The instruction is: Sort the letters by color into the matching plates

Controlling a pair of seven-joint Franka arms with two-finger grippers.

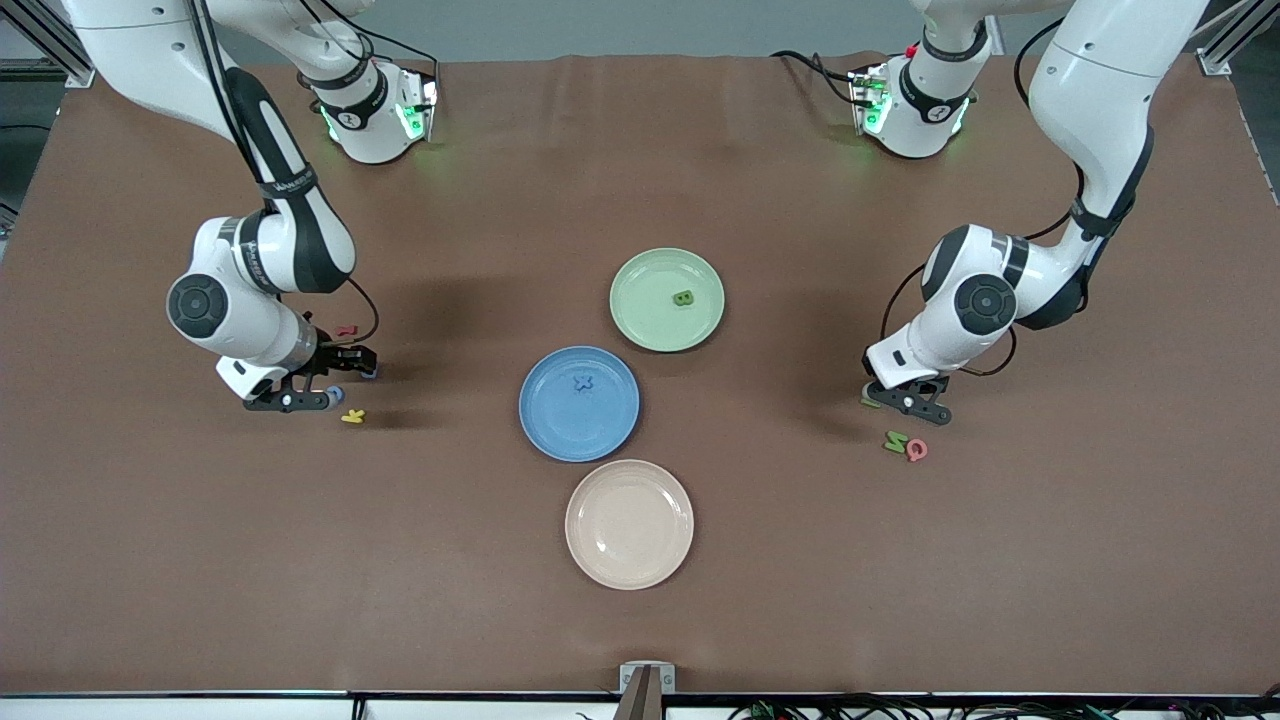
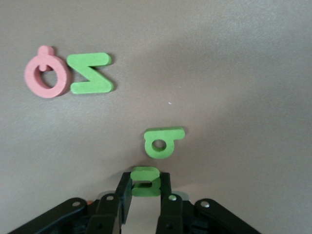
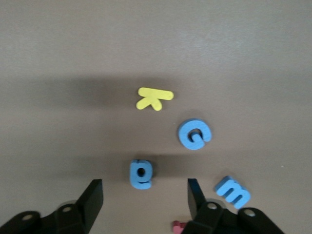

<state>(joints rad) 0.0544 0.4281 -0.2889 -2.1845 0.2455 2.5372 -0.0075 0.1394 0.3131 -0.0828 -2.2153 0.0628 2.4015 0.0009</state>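
- Left claw (image 2: 145, 195): down at the surface (image 1: 800, 560) toward the left arm's end; fingers (image 2: 124, 192) pinched on a green letter (image 2: 145, 180), grasping it on its two sides.
- Right claw (image 3: 145, 204): a little above the surface toward the right arm's end; fingers (image 3: 92, 195) spread wide, released, straddling a blue letter (image 3: 141, 173) without touching it.
- Green letters still loose: one (image 2: 161, 142) just beside the held piece; a Z-shaped one (image 2: 91, 73) touching a pink letter (image 2: 45, 73).
- Blue letters still loose: a G-shaped one (image 3: 194, 134) and an m-shaped one (image 3: 233, 190), both near the straddled piece; a yellow letter (image 3: 154, 98) lies close by, a red letter (image 3: 179, 226) at the fingers' base.
- Green plate (image 1: 640, 320), mid-surface: holds one green letter (image 1: 683, 298).
- Blue plate (image 1: 545, 430), nearer the front camera, beside the green: holds one blue letter (image 1: 582, 383).
- Beige plate (image 1: 600, 555), nearest the front edge: nothing in it.
- Risk, left: the grip looks to sit well across the piece's body; judged unlikely to twist or slip out on lifting.
- Risk, right: closing off-centre could flick the piece away; the m-shaped neighbour may get nudged by a finger.
- Risk, both: the two plates nearly touch, so a loose drop could land in the wrong one.
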